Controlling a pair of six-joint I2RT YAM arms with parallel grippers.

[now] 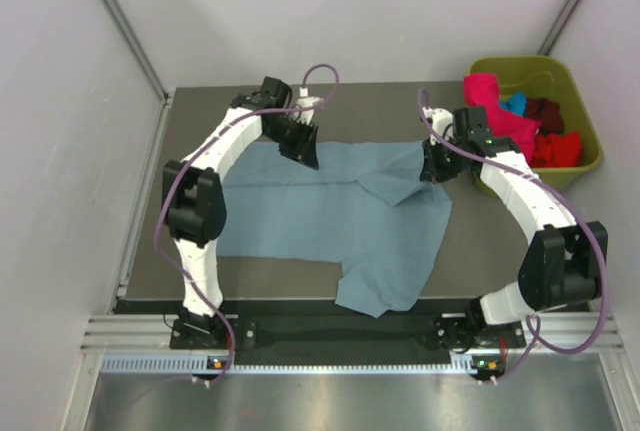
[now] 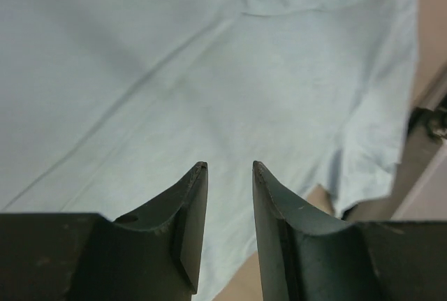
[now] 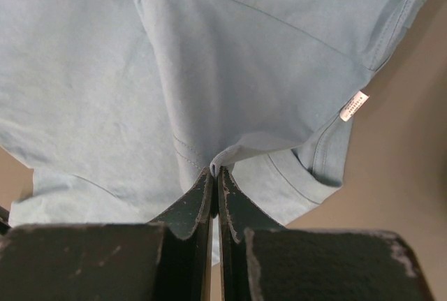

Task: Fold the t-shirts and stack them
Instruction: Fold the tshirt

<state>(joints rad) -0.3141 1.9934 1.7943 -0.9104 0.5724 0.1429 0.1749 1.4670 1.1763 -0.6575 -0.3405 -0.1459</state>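
The large grey-blue t-shirt (image 1: 330, 216) lies spread on the dark table, its near part hanging over the front edge. My right gripper (image 1: 437, 166) is shut on a fold of its far right edge and lifts the cloth; the right wrist view shows the pinched fold (image 3: 218, 165) and a stitched edge with a white label (image 3: 354, 105). My left gripper (image 1: 300, 148) is open and empty well above the middle of the shirt's far part; the left wrist view shows only cloth (image 2: 209, 70) between its fingers. Pink, red, maroon and turquoise shirts (image 1: 520, 121) lie in the bin.
The olive-green bin (image 1: 585, 111) stands at the table's far right corner. Grey walls enclose the table on three sides. Bare table (image 1: 500, 241) shows right of the shirt.
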